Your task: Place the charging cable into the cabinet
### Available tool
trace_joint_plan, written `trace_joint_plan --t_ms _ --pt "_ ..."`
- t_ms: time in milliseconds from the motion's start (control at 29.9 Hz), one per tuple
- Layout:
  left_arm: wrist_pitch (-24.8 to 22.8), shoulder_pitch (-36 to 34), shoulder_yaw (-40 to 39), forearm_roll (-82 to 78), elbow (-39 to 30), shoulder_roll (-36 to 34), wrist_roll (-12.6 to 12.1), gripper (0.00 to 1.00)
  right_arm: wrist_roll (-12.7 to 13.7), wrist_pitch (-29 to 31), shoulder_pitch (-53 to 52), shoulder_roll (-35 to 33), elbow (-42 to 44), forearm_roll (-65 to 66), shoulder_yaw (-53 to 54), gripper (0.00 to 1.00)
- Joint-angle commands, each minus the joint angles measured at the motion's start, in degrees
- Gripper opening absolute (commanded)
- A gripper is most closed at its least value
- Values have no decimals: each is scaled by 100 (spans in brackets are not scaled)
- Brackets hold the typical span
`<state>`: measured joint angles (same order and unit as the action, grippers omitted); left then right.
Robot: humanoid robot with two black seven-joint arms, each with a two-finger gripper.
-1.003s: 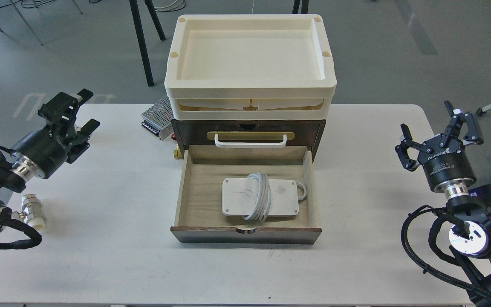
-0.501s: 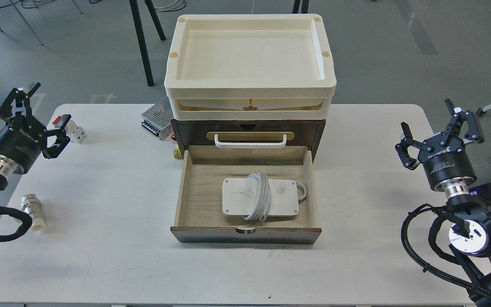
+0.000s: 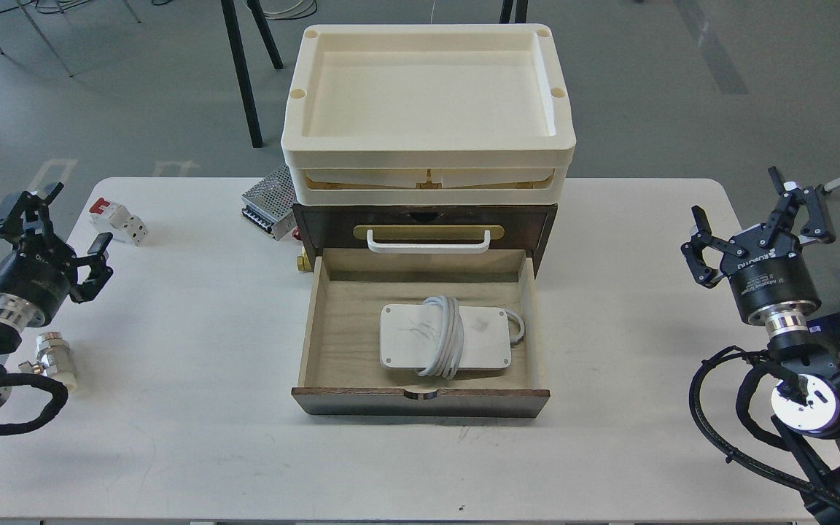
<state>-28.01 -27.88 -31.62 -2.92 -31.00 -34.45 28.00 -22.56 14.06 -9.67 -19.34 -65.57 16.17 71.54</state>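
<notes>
Push pulled-out drawer [image 3: 420, 402] of cabinet [image 3: 424, 222] squarely shut over charging cable [image 3: 443, 337]; left gripper [image 3: 48, 222] and right gripper [image 3: 759, 219] both wide open, empty.

My white table [image 3: 194, 437] fills most of the frame. At upper left lies a small white-and-red breaker [image 3: 118, 221]. A perforated metal box [image 3: 268, 201] sits left of centre, higher up. A metal fitting with a white end [image 3: 55, 354], possibly a connector, lies at the left edge. Grey floor [image 3: 682, 95] runs along the top.
</notes>
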Motion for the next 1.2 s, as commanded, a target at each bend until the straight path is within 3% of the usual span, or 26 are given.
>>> trace_joint_plan --t_ms 0,435,1170 --pt "1 -51 15 -15 -20 0 0 99 6 9 1 0 0 0 0 100" --pt "1 -429 15 -375 -20 114 0 99 6 9 9 0 0 0 0 99" --pt "1 -438 24 -516 -20 220 0 99 6 18 9 0 0 0 -9 99"
